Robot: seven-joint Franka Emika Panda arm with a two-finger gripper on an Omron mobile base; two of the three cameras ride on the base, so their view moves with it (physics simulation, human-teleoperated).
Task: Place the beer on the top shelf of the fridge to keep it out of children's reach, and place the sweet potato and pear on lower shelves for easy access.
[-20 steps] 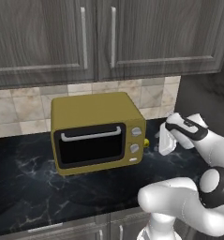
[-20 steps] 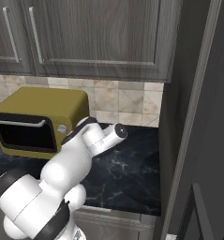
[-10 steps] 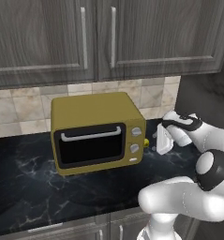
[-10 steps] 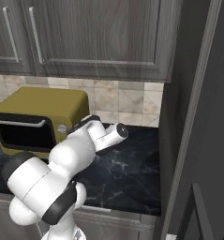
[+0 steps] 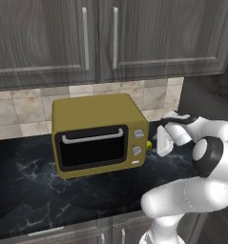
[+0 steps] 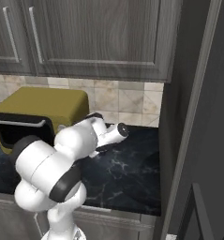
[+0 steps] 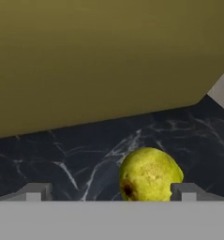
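Observation:
The pear (image 7: 151, 174) is yellow-green with a dark spot and rests on the black marble counter (image 7: 62, 154) by the right side of the toaster oven (image 5: 98, 133). My gripper (image 7: 111, 193) is open and aims at it. The pear lies between the fingertips (image 7: 186, 192), closer to the right one, with no contact visible. In the left base view the gripper (image 5: 163, 140) hangs low at the oven's right side, and a bit of the pear (image 5: 148, 144) peeks out there. The fridge (image 6: 197, 93) stands at the right as a tall grey wall, its shelves hidden. The beer and sweet potato are out of view.
The olive toaster oven (image 6: 38, 110) stands close on the gripper's left. Dark wood-grain cabinets (image 5: 110, 38) hang above a tiled backsplash (image 5: 20, 114). Bare counter (image 6: 127, 173) lies between the oven and the fridge side. My own arm (image 6: 52, 164) fills the foreground.
The hand has crept a little left and lower toward the oven's right side, while the elbow swung up and forward. The jaws have stayed wide.

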